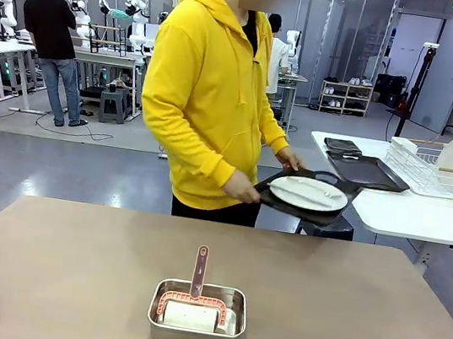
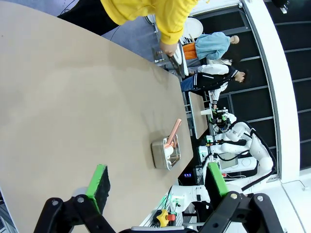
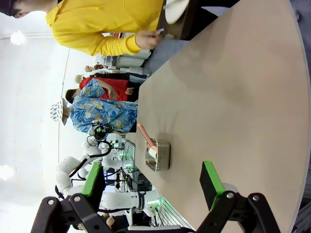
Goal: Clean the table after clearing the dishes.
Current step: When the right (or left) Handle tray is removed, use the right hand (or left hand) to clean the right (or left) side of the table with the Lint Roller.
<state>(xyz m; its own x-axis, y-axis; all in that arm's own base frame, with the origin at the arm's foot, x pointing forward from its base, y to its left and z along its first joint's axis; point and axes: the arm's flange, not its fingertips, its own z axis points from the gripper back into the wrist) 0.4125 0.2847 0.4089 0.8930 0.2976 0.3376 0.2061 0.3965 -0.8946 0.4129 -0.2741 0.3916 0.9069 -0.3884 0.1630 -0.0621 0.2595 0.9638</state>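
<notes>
Starting from the large tan-brown matte surface (image 1: pixel 59 264), we found its top bare of dishes. The one round white plate (image 1: pixel 308 193) in play rode on a black handled tray (image 1: pixel 269 200), which a person in a yellow hoodie carried beyond the far edge. The tray was kept level, presumably so that nothing would slide off. One hand (image 1: pixel 244 191) gripped the tray's near rim and the other hand (image 1: pixel 290 159) its far rim. The person's body was turned toward the white-topped side table (image 1: pixel 407 215), where a second dark tray (image 1: pixel 369 171) lay beside a wire rack (image 1: pixel 431 173). We judged the clearing nearly done and the wiping not yet begun.

On the surface, near our edge and about midway along it, sat a shiny rectangular steel pan (image 1: pixel 193 338). It held a pale cleaning pad (image 1: pixel 190 316) in a pink frame, with its pink handle (image 1: pixel 200 268) leaning out over the far rim. We supposed it was placed there within easy reach of either arm.

Both arms were poised above the robot's side of the surface, clear of it. The left pincer (image 2: pixel 158 183) looked across the surface with its jaws spread wide and nothing between them, the pan lying ahead of it. The right pincer (image 3: pixel 152 180) stood likewise wide and empty, with the pan ahead of it too.
</notes>
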